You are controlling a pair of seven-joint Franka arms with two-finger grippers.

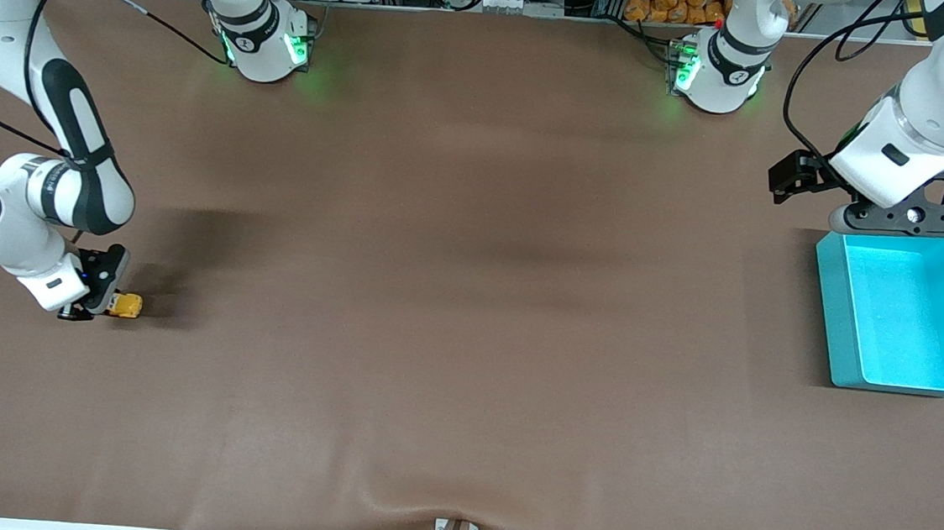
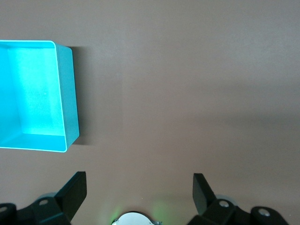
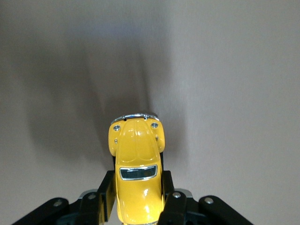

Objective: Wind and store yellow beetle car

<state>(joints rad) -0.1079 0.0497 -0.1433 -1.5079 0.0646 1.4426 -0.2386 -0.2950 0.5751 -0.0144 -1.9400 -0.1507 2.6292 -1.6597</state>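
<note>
The brown table is the largest thing in view, and the turquoise bin stands on it at the left arm's end, with nothing in it. Storage, then, is not yet done.

The left gripper hangs over the table just beside the bin, at the bin's edge farther from the front camera. Its fingers are spread wide with nothing between them; this arm waits.

The right gripper is low at the right arm's end of the table, well apart from the bin. It pinches the yellow beetle car by its sides toward the rear, with the rounded hood pointing away from the wrist. In the front view the car shows as a small yellow spot at the fingertips, at or very near the table surface; whether its wheels touch cannot be told.

Judged from this, the car is grasped and the task is at its early stage. The winding seems to be the step in hand, and the whole crossing to the bin remains.
</note>
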